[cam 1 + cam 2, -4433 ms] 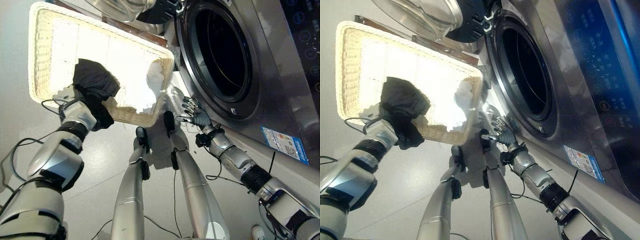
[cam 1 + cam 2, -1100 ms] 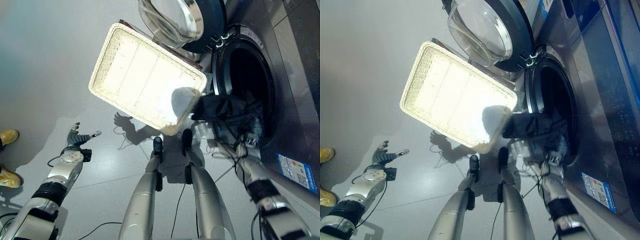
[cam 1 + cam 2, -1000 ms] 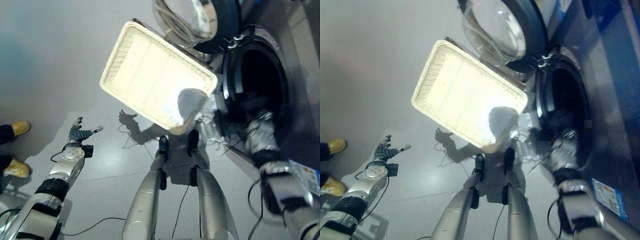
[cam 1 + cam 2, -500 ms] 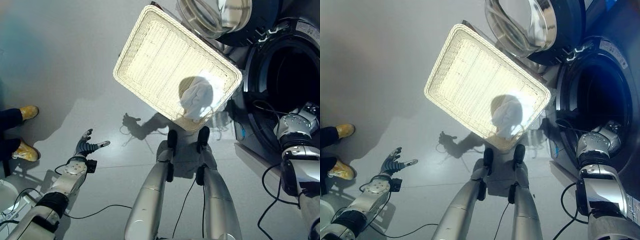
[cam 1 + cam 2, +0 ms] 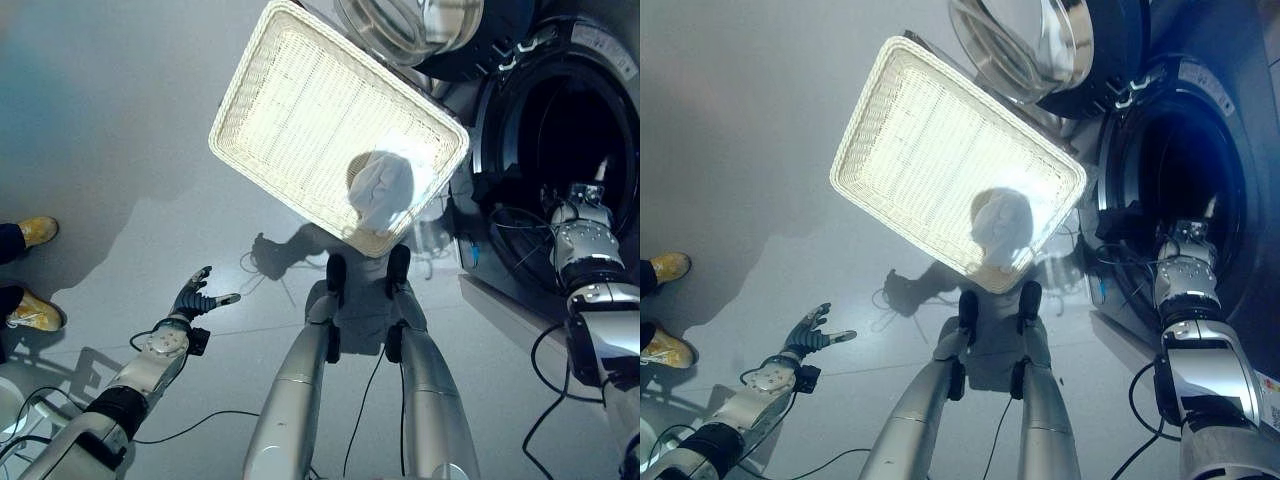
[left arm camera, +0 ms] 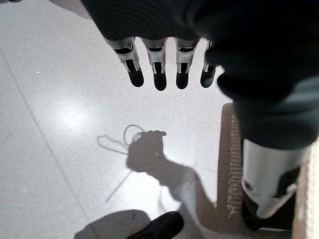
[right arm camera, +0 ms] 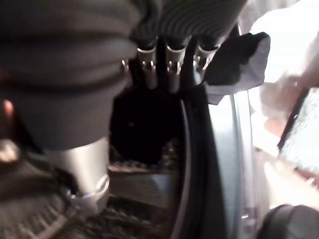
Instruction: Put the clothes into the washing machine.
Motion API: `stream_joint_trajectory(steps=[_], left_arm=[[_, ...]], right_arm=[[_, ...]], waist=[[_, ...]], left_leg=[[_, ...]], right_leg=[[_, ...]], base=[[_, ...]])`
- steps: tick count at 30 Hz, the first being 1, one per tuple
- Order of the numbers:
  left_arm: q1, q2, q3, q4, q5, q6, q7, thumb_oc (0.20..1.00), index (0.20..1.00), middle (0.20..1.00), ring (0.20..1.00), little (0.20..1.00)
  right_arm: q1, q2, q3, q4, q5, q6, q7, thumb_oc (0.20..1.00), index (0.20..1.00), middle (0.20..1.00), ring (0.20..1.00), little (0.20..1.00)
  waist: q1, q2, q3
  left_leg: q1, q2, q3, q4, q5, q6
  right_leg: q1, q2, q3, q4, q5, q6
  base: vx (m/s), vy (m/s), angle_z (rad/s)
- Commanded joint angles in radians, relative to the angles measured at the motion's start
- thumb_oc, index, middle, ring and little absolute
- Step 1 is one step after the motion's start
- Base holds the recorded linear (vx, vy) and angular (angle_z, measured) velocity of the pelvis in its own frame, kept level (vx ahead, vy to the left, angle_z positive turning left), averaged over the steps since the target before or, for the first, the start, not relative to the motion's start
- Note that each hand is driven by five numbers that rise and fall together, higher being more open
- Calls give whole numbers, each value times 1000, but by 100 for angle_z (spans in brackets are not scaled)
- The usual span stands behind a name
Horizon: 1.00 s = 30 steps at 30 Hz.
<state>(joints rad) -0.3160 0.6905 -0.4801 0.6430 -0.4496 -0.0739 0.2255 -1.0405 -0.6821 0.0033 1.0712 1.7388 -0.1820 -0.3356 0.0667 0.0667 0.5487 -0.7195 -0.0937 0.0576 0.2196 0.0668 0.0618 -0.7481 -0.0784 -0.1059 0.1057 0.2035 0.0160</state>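
My left hand (image 5: pixel 190 300) fingers are spreading straight and empty over the glossy grey floor (image 5: pixel 110 150), well apart from the washing machine (image 5: pixel 1230 130). My right hand (image 7: pixel 169 64) is reaching into its round dark opening; I cannot tell its fingers' state. The right wrist view is showing dark cloth (image 7: pixel 234 57) draping over the door rim, which the eye views leave murky. The rectangular woven cream basket (image 5: pixel 300 70) is lying beside the machine.
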Motion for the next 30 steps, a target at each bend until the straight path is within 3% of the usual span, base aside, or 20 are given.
stream_joint_trajectory(steps=[1,2,3,4,10,11,13,15,20,24,29,30], left_arm=[[16,-22,19,22,4,-2,21,1000,1000,1000,1000,1000],[17,-39,17,30,3,-5,12,1000,1000,1000,1000,1000],[17,-39,17,30,3,-5,12,1000,1000,1000,1000,1000],[18,-45,14,32,8,-7,6,1000,1000,1000,1000,1000],[18,-45,14,32,8,-7,6,1000,1000,1000,1000,1000],[28,-40,7,2,-5,4,7,1000,1000,1000,1000,1000],[28,-41,0,-7,-9,4,11,1000,1000,1000,1000,1000],[43,-53,-5,-32,-14,9,33,1000,1000,1000,1000,1000],[48,-79,-11,-30,-5,-1,47,1000,1000,1000,1000,1000],[57,-86,-6,-27,-6,-10,48,1000,1000,1000,1000,1000],[55,-94,-1,-28,-9,-9,51,1000,1000,1000,1000,1000],[54,-100,3,-33,-12,0,58,1000,1000,1000,1000,1000]], right_arm=[[-19,-142,54,-15,-83,36,22,1000,1000,1000,1000,1000],[-44,-138,95,55,-202,179,100,1000,1000,1000,1000,1000],[-44,-138,95,55,-202,179,100,1000,1000,1000,1000,1000],[-57,-152,123,108,-231,306,159,1000,1000,1000,1000,1000],[-57,-152,123,108,-231,306,159,1000,1000,1000,1000,1000],[-34,-182,108,157,-216,395,210,1000,1000,1000,1000,1000],[-35,-176,107,148,-233,360,236,1000,1000,1000,1000,1000],[-10,-155,66,50,-173,143,239,1000,1000,1000,1000,1000],[27,-109,23,-30,-77,124,308,1000,1000,1000,1000,1000],[59,-89,-1,-94,-20,65,353,1000,1000,1000,1000,1000],[103,-65,-16,-146,-19,34,374,1000,1000,1000,1000,1000],[136,-47,-15,-170,-109,22,360,1000,1000,1000,1000,1000]], waist=[[20,90,-29],[27,105,-29],[27,105,-29],[30,111,-29],[30,111,-29],[29,109,-29],[29,110,-29],[19,108,-29],[10,107,-29],[2,102,-29],[-9,97,-29],[-14,93,-29]], left_leg=[[29,-11,-40,-60,25,-61],[15,-12,-36,-67,33,-61],[15,-12,-36,-67,33,-61],[6,-11,-31,-73,39,-60],[6,-11,-31,-73,39,-60],[-12,-6,-28,-86,46,-58],[-15,-5,-25,-92,49,-58],[-11,-4,-24,-98,47,-62],[-6,-4,-19,-109,48,-62],[3,-2,-11,-119,50,-64],[17,-3,-2,-126,49,-64],[23,-3,2,-130,48,-64]], right_leg=[[36,36,-71,144,-158,31],[17,35,-70,147,-159,30],[17,35,-70,147,-159,30],[6,36,-70,146,-157,29],[6,36,-70,146,-157,29],[-18,39,-70,140,-142,37],[-22,40,-69,132,-135,39],[-21,42,-65,126,-131,44],[-21,41,-58,115,-124,48],[-15,41,-55,110,-120,53],[-6,41,-51,99,-111,57],[0,39,-52,93,-107,60]], base=[[-27,30,0],[-27,30,0],[-45,39,-1],[0,0,0],[0,0,-3],[0,0,0],[-6,5,3],[-8,48,4],[-15,51,-8],[-22,42,-1],[-29,57,0],[-57,94,2]])
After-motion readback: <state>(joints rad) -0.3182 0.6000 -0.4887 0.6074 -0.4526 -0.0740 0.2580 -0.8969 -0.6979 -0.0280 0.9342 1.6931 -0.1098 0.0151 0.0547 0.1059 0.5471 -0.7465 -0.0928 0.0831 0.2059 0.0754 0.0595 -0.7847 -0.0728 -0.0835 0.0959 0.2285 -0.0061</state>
